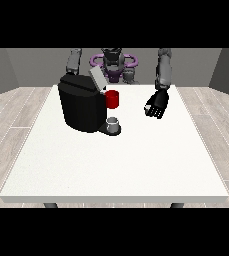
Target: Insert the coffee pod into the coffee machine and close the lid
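Black is the coffee machine [82,107], which stands on the white table [136,165] at the left of the front view, with its grey lid [97,78] raised and tilted back. A red thing at the machine [112,99] sits at its front near the top, and below it a small grey thing [113,123] rests on the machine's base plate — it may be a cup, but I cannot tell this for sure. The hand at the view's right [156,105] hangs above the table, well apart from the machine, with its fingers bent downward; I see a small whitish thing, likely the pod, held at their tips, but whether they are really curled closed I cannot tell. In my judgement the pod is already picked up, so the step in hand is lifting it and carrying it to the machine. To do it well, the hand should bring the pod with care to the red holder under the raised lid, and leave the grey thing where it is, so that neither the red thing nor the raised lid is knocked. The other arm goes down behind the machine — its hand is hidden completely. Also the opening under the lid is not visible from this side, so I cannot say if it is free.
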{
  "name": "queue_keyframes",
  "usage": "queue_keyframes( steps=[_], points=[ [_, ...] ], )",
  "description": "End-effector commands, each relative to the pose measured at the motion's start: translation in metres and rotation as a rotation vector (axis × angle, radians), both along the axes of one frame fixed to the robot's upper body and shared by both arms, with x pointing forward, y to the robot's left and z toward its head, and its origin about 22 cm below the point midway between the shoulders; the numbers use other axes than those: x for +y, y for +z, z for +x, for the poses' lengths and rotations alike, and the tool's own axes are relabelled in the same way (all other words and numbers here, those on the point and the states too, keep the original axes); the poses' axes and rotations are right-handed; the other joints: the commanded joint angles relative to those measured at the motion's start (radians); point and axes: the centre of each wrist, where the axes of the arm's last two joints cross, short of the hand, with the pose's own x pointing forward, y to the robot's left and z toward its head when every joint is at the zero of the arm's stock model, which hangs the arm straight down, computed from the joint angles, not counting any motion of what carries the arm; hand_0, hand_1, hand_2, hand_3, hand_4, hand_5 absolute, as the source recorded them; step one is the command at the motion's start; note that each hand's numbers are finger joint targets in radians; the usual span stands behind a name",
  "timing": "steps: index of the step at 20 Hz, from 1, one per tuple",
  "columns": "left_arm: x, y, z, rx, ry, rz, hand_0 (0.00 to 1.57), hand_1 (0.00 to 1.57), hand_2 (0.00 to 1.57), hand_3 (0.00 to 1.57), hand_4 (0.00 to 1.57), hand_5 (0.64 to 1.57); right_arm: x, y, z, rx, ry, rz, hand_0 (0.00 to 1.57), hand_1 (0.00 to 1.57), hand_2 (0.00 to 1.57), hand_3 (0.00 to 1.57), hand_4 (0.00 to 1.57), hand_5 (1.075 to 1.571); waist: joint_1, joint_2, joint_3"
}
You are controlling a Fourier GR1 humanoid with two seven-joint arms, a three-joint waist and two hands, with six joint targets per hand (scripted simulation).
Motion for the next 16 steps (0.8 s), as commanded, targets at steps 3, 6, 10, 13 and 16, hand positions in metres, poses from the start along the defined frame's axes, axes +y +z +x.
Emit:
queue_keyframes(
  steps=[3,6,10,13,16],
  points=[
    [-0.010,0.006,0.013,0.045,-0.009,0.002,1.04,1.04,1.12,1.01,0.40,1.571,-0.006,-0.014,0.000,0.040,-0.020,0.016,0.00,0.00,0.00,0.00,0.00,1.571,0.001,-0.038,-0.0013],
    [-0.005,-0.007,0.007,-0.036,-0.039,-0.014,1.19,1.19,1.29,1.22,0.51,1.571,0.003,-0.016,-0.008,0.016,-0.025,0.008,0.00,0.00,0.00,0.00,0.00,1.571,-0.006,-0.012,-0.0017],
    [-0.039,0.001,0.016,0.010,-0.122,-0.174,1.43,1.43,1.42,1.35,0.49,1.571,-0.012,-0.030,-0.008,0.145,-0.099,-0.061,0.00,0.00,0.00,0.00,0.00,1.571,0.030,-0.107,-0.0016],
    [-0.035,0.022,0.026,0.015,-0.096,-0.182,1.45,1.45,1.43,1.35,0.53,1.571,-0.032,-0.031,-0.001,0.148,-0.088,-0.062,0.00,0.00,0.00,0.00,0.00,1.571,0.033,-0.110,-0.0013],
    [-0.040,0.038,0.034,0.081,-0.122,-0.192,1.40,1.40,1.39,1.32,0.50,1.571,-0.019,-0.048,-0.011,0.178,-0.092,-0.074,0.00,0.00,0.00,0.00,0.00,1.571,0.027,-0.145,-0.0011]
  ],
)
